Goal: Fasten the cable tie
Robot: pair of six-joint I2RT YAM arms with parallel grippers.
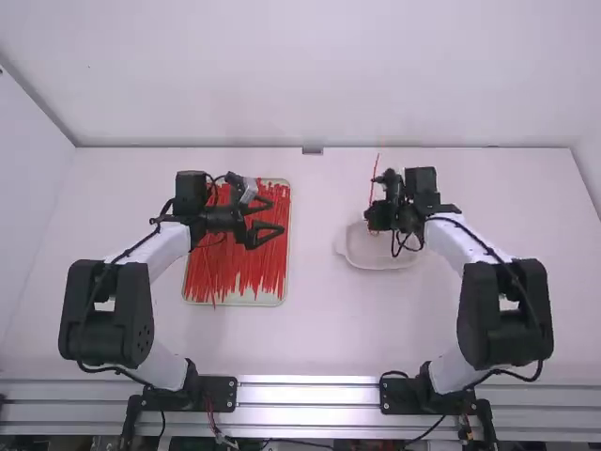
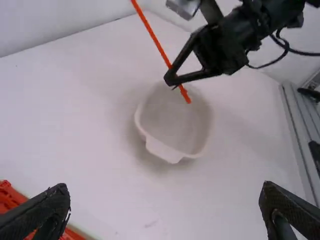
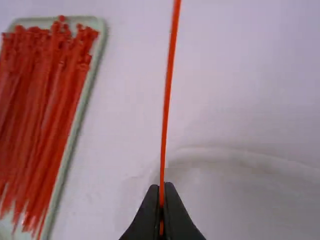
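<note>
Above the bowl [image 2: 143,129], a tie [image 2: 158,48] is pinched by the right gripper [image 2: 173,80]; the left gripper [image 2: 161,207] is held spread wide.

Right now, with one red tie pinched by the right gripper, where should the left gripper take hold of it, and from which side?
Probably the free length above the right gripper, approached from the tray side. The cable tie rises straight and steeply out of the shut fingers over the white bowl, its long part bare; the open left gripper sits over that tray.
</note>
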